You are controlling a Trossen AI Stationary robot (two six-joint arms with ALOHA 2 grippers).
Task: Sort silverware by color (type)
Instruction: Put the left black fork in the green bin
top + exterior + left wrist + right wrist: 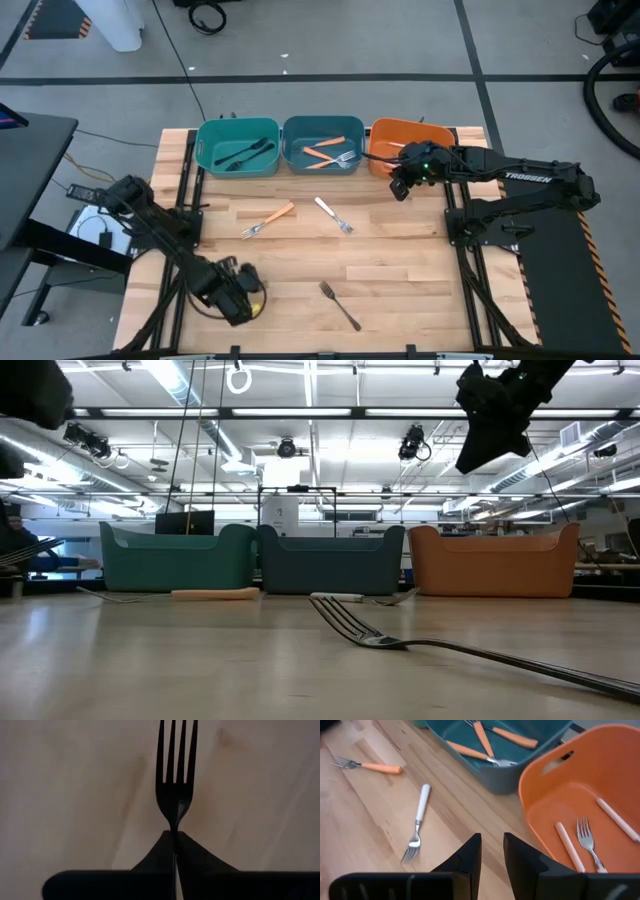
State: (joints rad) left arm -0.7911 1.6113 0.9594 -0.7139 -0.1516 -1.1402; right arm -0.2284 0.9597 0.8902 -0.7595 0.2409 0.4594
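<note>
My left gripper (238,298) hovers over the table's near left corner, shut on a black fork (175,775). My right gripper (492,855) stands open and holds nothing, above the table beside the orange bin (410,140). On the wood lie an orange-handled fork (268,218), a white-handled fork (333,213) and a dark fork (340,305), each flat on its side. The teal bin (238,130) holds black pieces. The middle bin (322,132) holds orange-handled ones, and the orange bin holds white-handled ones (587,840). My left gripper pinches the black fork at its neck (175,826), just behind the tines, between its two fingers. The fingers point steeply down across the fork, hiding the handle. The fork's head sticks out from the fingertips over the wood.
The three bins stand in a row along the far edge. Bare wood lies between the loose forks in the table's middle and near right. Cables and a box sit off the table's left side.
</note>
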